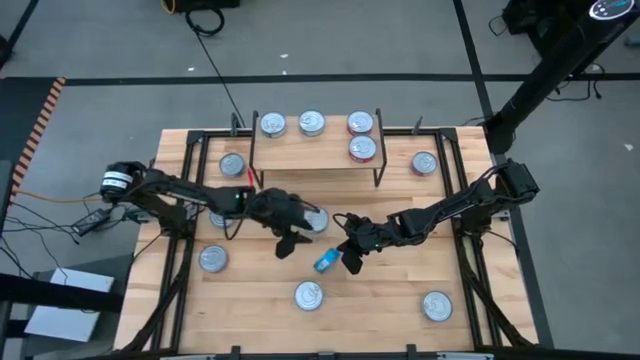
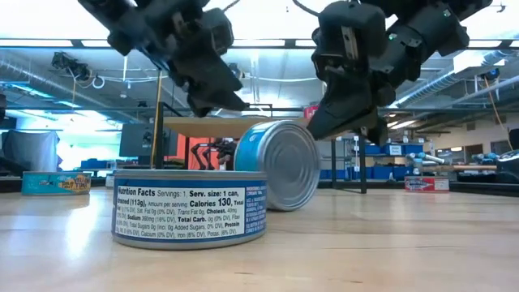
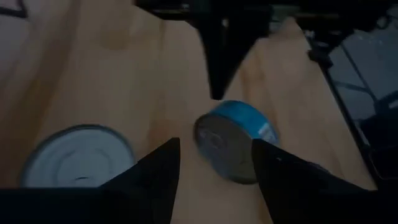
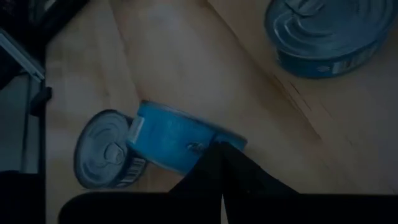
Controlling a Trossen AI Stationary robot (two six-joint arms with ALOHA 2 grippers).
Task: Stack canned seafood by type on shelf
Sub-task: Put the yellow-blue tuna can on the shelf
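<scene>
A teal-blue can [image 1: 326,262] lies on its side on the tabletop in front of the shelf [image 1: 300,150], its silver top [image 4: 106,155] facing sideways. Three upright cans [image 1: 311,123] line the shelf's far edge, and another can [image 1: 362,148] stands on the shelf in front of the right one. My right gripper [image 4: 217,149] is shut, its tip at the tipped can's blue wall. My left gripper [image 3: 216,143] hovers open just left of that can, with nothing between its fingers. In the low view the tipped can [image 2: 280,162] sits below both grippers. My right gripper's shut fingertips [image 4: 214,158] come slanting down from the table's right side at the tipped can's blue side wall [image 4: 174,140]. The can rests on its side on the table. I cannot tell whether the tips touch it.
Upright cans stand loose on the table: two beside the shelf [image 1: 232,165] [image 1: 424,162], two under my left arm [image 1: 316,218], one at the left [image 1: 212,258], two near the front edge [image 1: 308,295] [image 1: 436,305]. Black rails [image 1: 470,200] run along the table's sides.
</scene>
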